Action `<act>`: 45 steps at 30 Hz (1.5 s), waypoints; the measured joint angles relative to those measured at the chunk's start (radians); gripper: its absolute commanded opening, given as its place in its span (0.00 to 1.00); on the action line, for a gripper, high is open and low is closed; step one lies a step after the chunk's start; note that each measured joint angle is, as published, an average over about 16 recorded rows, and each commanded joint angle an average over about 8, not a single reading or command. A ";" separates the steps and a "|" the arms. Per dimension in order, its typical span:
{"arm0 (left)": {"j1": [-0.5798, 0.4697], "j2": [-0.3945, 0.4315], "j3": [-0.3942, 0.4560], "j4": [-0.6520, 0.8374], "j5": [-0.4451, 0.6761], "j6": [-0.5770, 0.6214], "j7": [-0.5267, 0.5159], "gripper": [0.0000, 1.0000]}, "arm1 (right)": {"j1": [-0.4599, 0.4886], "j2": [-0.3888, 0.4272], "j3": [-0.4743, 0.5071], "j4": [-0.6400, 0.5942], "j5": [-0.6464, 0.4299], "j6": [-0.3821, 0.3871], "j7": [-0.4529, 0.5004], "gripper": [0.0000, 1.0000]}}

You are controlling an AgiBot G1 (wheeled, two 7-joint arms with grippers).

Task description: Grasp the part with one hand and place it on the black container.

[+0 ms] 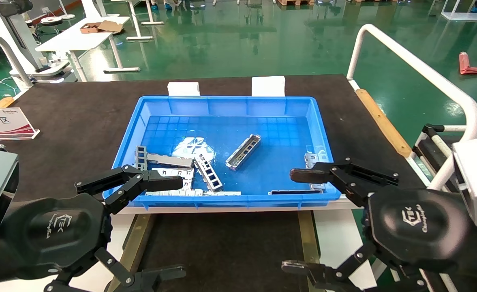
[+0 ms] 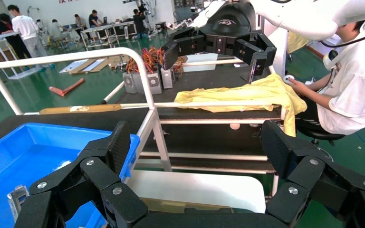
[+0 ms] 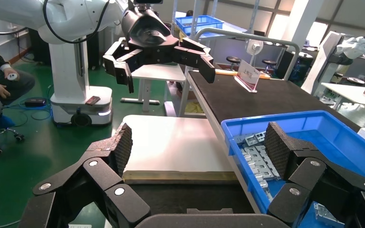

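The part (image 1: 243, 151), a long silver-grey channel with cutouts, lies at an angle near the middle of the blue bin (image 1: 157, 103). It shows in part in the left wrist view. The black container (image 1: 222, 243), with brass-yellow side rails (image 1: 135, 243), lies just in front of the bin; it also shows in the right wrist view (image 3: 180, 197). My left gripper (image 1: 180, 226) is open and empty at the bin's front left corner, over the container's left rail. My right gripper (image 1: 289, 220) is open and empty at the bin's front right corner. Neither touches a part.
Flat slotted strips and a ladder-like piece (image 1: 208, 172) lie in the bin's front left; more pieces (image 1: 313, 160) lie at its right wall. A white handrail (image 1: 416, 65) runs along the table's right. A sign (image 1: 3, 121) stands at the left. Two white blocks (image 1: 183, 88) sit behind the bin.
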 measured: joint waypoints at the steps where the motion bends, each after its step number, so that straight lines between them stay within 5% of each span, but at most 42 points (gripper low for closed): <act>1: 0.000 0.000 0.000 0.000 0.000 0.000 0.000 1.00 | 0.000 0.000 0.000 0.000 0.000 0.000 0.000 1.00; 20: -0.019 0.042 0.031 0.011 0.048 -0.042 -0.019 1.00 | 0.000 0.000 -0.001 -0.001 0.000 0.000 0.000 1.00; 45: -0.185 0.257 0.167 0.216 0.350 -0.233 -0.008 1.00 | 0.001 0.000 -0.002 -0.001 0.001 0.000 -0.001 1.00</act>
